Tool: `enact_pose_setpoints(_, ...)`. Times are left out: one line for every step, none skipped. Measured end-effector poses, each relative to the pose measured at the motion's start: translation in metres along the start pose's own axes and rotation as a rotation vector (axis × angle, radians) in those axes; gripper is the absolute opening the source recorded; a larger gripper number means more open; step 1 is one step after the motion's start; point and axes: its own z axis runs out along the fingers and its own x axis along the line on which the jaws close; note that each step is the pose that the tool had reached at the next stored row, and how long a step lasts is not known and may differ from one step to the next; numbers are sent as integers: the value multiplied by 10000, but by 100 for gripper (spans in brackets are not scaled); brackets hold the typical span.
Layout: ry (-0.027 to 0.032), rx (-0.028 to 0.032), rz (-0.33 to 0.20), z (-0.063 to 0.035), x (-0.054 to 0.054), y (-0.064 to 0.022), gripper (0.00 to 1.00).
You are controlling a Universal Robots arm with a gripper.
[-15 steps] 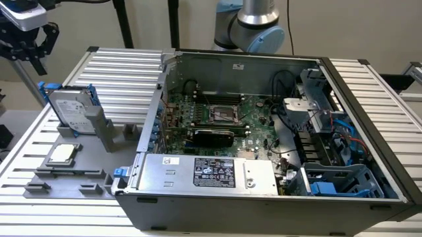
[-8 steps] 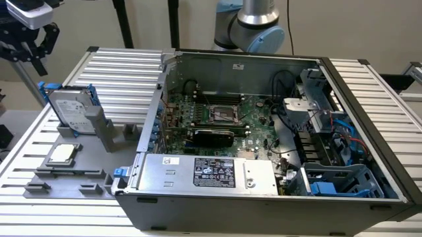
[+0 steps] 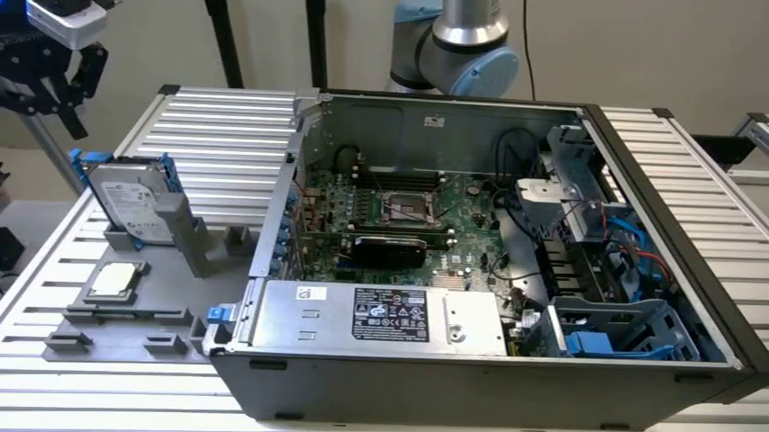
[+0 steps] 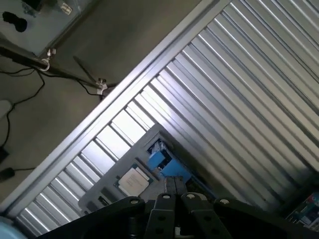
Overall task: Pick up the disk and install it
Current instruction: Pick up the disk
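One disk [image 3: 126,202] — upright on stand [image 3: 180,238]

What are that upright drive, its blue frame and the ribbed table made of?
The disk: silver-grey metal by its dull sheen, with a white printed label. Its blue frame: likely plastic, matte and evenly coloured. The ribbed table: seemingly aluminium, pale with bright reflections.

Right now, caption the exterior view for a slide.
Hand poised near the upright disk in its holder, beside the open computer case.
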Motion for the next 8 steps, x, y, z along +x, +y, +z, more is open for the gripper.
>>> enact_pose_setpoints(6,-1,-197,1,0,0,0)
enact_pose_setpoints(9,-1,-371,2,0,0,0)
enact_pose_setpoints(14,-2,-556,4,0,0,0)
enact_pose_setpoints(17,-3,-737,5,0,0,0)
enact_pose_setpoints(22,-3,-915,6,0,0,0)
enact_pose_setpoints(25,-4,-1100,8,0,0,0)
enact_pose_setpoints(28,-4,-1269,9,0,0,0)
enact_pose_setpoints(32,-5,-1454,11,0,0,0)
